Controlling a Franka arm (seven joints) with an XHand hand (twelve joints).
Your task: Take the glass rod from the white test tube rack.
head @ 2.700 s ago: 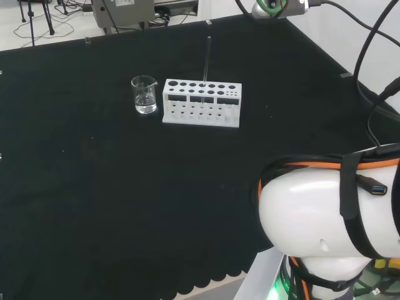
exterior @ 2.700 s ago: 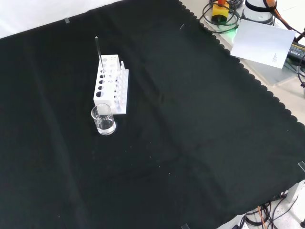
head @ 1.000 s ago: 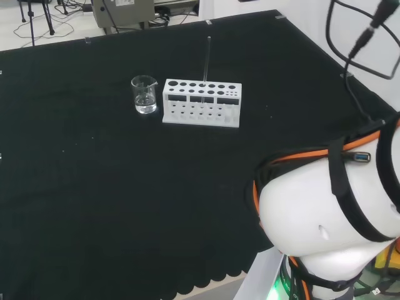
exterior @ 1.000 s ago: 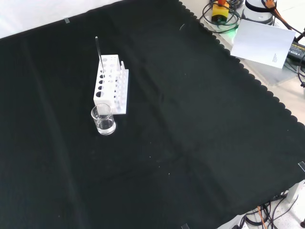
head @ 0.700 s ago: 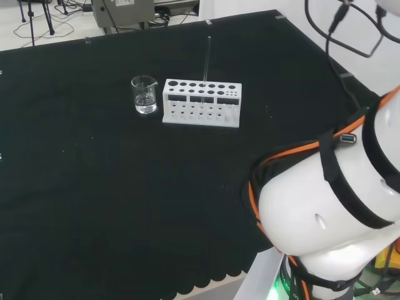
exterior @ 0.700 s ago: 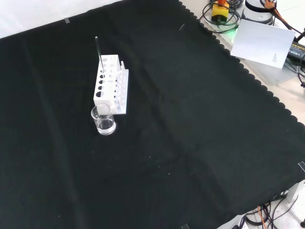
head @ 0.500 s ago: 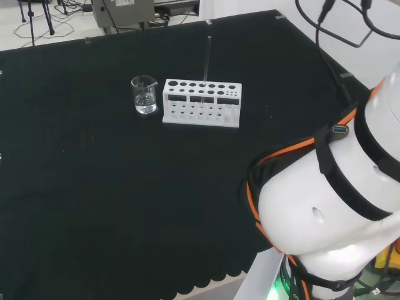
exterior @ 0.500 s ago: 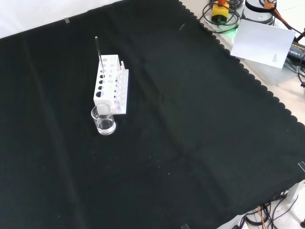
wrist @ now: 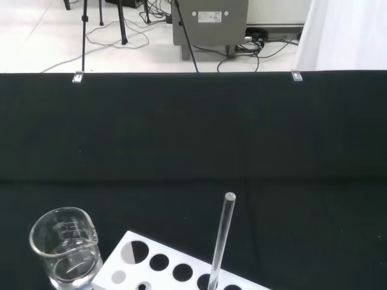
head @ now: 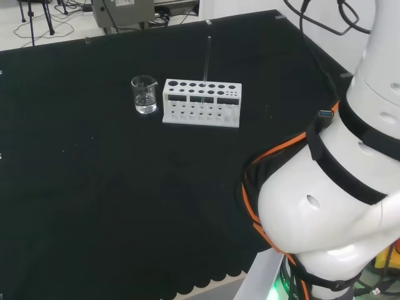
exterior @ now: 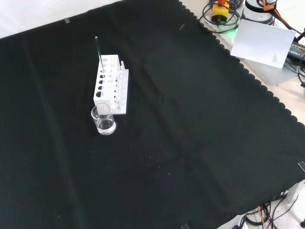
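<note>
1. Step in hand, as I judge it: approach only. The glass rod (head: 206, 60) stands upright in the white test tube rack (head: 202, 102), nothing touching it, so the take is not yet begun.
2. Rod location, w/ the rack as landmark: it sits in a hole of the rack's back row in the head view, about mid-length, w/ most of its length standing clear above the rack top. In the front view the rod (exterior: 98, 50) rises from about the middle of the rack (exterior: 110, 85). In the wrist view the rod (wrist: 221, 240) drops into a hole of the rack (wrist: 175, 266), rounded tip up.
3. A small glass beaker (head: 144, 94) stands just beside the rack's left end in the head view, apart from it; in the front view the beaker (exterior: 103, 119) is at the rack's near end. It seems to hold a little clear liquid, but that's hard to confirm.
4. Fingers: can't tell whether released or clenched.
5. The arm's white links (head: 331, 187) sit well right of the rack in the head view, over the desk (head: 94, 187) edge.
6. Next move, as I judge it: bring the hand in above the rack, line up on the exposed upper part of the rod, close on it, then lift straight up along the rod's axis so it clears the hole w/o tipping the rack.
7. Risks: the rod is thin, clear and smooth, so it may slip; a sideways pull could drag the rack or knock the beaker next to it.
</note>
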